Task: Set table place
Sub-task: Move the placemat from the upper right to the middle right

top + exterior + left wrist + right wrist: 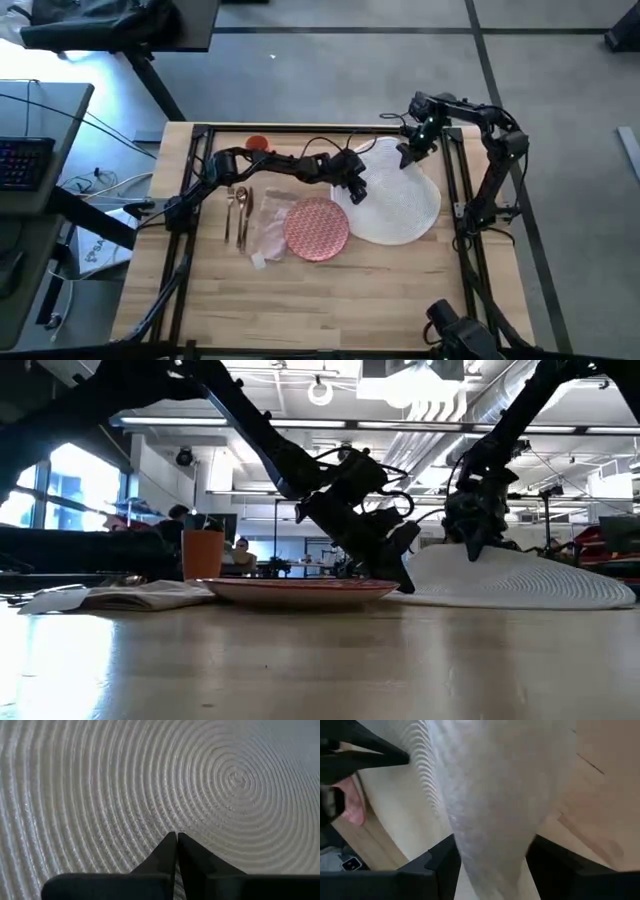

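The large white round ribbed placemat [400, 205] lies on the right half of the light-wood plank worktop [330, 300], its far edge lifted. The right gripper [410, 155] is closed on that far rim. The left gripper [356, 195], fingers pressed together, rests at the placemat's left edge. Just left lie the smaller red-patterned round plate [317, 228], pale pink cloth napkin [267, 225] and copper-coloured cutlery [238, 210]. The small orange cup [257, 145] stands at the far edge.

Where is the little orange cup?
In the high view, the orange cup stands at the table's far left edge, behind the cutlery and napkin.
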Robot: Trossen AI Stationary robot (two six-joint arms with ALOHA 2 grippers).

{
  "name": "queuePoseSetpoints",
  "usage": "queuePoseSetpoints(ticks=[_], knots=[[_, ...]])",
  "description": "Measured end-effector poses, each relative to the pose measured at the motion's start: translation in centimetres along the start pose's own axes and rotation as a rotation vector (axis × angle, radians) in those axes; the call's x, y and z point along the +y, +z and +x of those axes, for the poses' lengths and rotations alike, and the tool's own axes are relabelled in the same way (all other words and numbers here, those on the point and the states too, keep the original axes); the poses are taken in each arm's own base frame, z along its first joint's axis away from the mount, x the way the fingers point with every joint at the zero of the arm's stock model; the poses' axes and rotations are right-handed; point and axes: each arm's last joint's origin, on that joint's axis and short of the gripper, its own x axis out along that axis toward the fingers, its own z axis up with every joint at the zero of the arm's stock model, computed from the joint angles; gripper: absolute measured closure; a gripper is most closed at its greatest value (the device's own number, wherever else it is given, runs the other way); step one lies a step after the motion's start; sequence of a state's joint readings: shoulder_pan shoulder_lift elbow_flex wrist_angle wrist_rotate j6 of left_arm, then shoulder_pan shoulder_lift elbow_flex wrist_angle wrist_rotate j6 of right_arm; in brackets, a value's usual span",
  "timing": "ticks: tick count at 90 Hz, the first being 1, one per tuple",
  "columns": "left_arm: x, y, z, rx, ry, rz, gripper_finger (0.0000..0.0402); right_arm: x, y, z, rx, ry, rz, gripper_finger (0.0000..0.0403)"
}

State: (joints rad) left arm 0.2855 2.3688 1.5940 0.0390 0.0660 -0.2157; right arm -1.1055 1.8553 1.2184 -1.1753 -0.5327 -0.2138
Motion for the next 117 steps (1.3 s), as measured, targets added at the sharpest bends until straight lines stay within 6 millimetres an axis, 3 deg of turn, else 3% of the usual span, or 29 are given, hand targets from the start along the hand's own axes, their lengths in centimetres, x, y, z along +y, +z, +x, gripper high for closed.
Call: queuePoseSetpoints(ticks=[28, 42, 59, 88, 108, 117], knots=[[0.0, -0.1, 0.0, 0.004, 0.001, 0.001, 0.0402, 1.8, 0.7, -3.0, -0.003, -0.008, -0.029, 0.0214], [0.0, -0.1, 0.0, 0.005, 0.001, 0.001, 0.0402, 2.3, 0.9, -3.0, 0.005, -0.050, -0.071, 0.0214], [0.0, -0.1, 0.0, 0.005, 0.002, 0.002, 0.0401, 1.8, 1.3, -3.0, 0.018, -0.326, -0.091, 0.0214], [-0.2, -0.2, 0.1, 0.001, 0.015, 0.005, 0.0401, 2.5, 2.2, -2.9, -0.102, -0.083, -0.273, 0.0214], [-0.4, -0.3, 0.3, -0.013, 0.032, 0.017, 0.0401, 1.9, 2.3, -3.0, -0.059, -0.308, -0.261, 0.0214], [-0.4, -0.3, 0.3, -0.012, 0.033, 0.017, 0.0401, 2.0, 2.0, -3.0, -0.043, -0.262, -0.284, 0.0214]])
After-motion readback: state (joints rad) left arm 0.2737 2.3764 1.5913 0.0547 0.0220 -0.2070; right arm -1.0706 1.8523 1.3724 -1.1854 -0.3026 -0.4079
